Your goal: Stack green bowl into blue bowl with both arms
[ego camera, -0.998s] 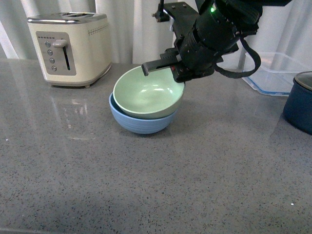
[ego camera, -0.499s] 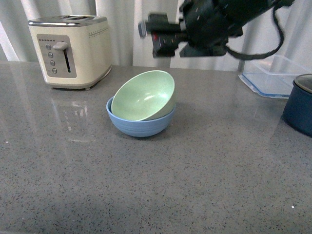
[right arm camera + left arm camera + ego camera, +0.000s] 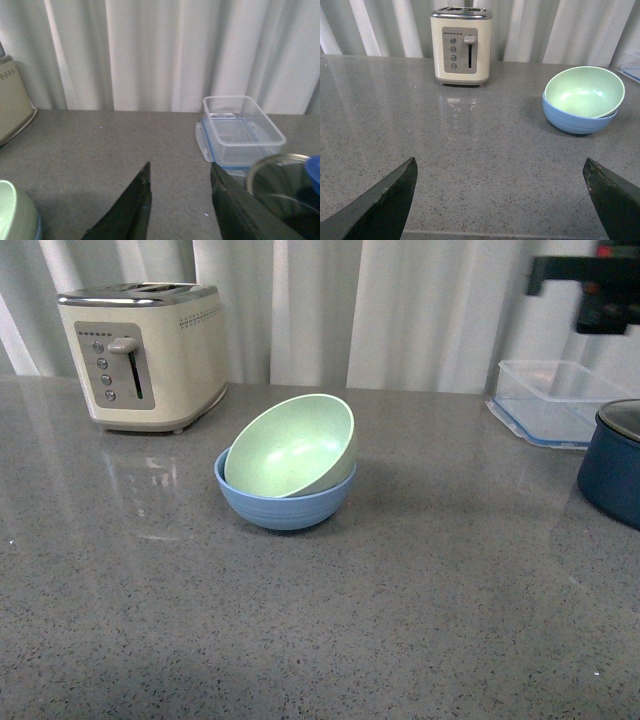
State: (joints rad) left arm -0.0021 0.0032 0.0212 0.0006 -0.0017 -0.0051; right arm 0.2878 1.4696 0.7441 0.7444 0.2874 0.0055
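The green bowl [image 3: 291,447] rests tilted inside the blue bowl [image 3: 285,502] at the middle of the grey counter; its far right rim rides high. The left wrist view shows the same pair, green bowl [image 3: 584,92] in blue bowl [image 3: 577,120], far off past the wide-open left gripper [image 3: 500,172], which holds nothing. My right gripper [image 3: 180,172] is open and empty above the counter; only an edge of the green bowl [image 3: 15,215] shows beside it. In the front view the right arm [image 3: 595,285] is a dark blur at the upper right.
A cream toaster [image 3: 145,355] stands at the back left. A clear container [image 3: 545,400] and a dark navy pot [image 3: 612,465] sit at the right; the right wrist view shows the container [image 3: 240,132] and the pot's glass lid [image 3: 280,185] close by. Curtains hang behind.
The right arm let go of the green bowl, lifted and swung away to the upper right. The green bowl settled tilted in the blue bowl.
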